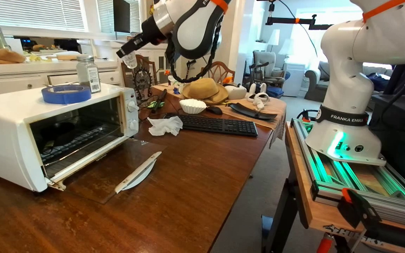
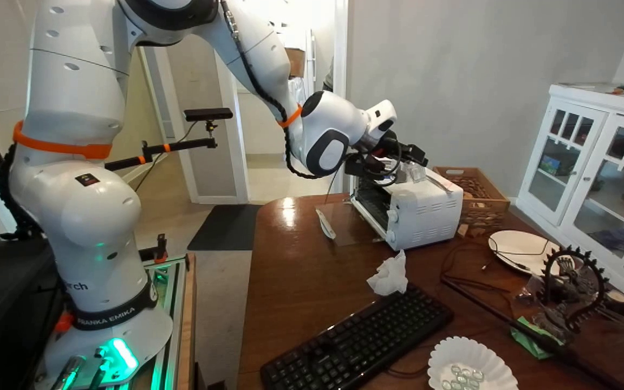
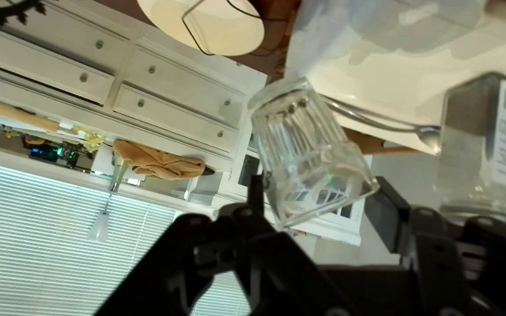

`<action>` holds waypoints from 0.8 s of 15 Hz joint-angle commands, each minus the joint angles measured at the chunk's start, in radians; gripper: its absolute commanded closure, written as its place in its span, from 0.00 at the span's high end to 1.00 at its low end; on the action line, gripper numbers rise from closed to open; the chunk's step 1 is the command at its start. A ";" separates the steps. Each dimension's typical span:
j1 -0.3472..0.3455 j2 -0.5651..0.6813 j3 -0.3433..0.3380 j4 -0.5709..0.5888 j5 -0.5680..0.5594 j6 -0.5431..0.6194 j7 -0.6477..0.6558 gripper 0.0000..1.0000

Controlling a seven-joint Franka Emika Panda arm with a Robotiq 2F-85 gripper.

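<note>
A clear ribbed glass is held between the two black fingers of my gripper. The fingers grip it near its wider end, and it is tilted. In both exterior views the glass hangs below the fingertips of the gripper, in the air. The gripper is higher than the white toaster oven. The oven's top shows beyond the glass in the wrist view, with a metal spoon and a lidded glass jar on it.
A blue tape roll lies on the oven top beside the jar. The oven door is folded down. Crumpled tissue, a keyboard and a white fluted bowl stand on the table. A wicker basket stands behind the oven.
</note>
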 commanded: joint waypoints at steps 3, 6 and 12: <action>-0.293 -0.055 0.316 0.067 -0.094 -0.066 0.143 0.35; -0.380 -0.046 0.386 0.094 -0.146 -0.146 0.149 0.35; -0.629 -0.021 0.625 0.100 -0.346 -0.212 0.223 0.35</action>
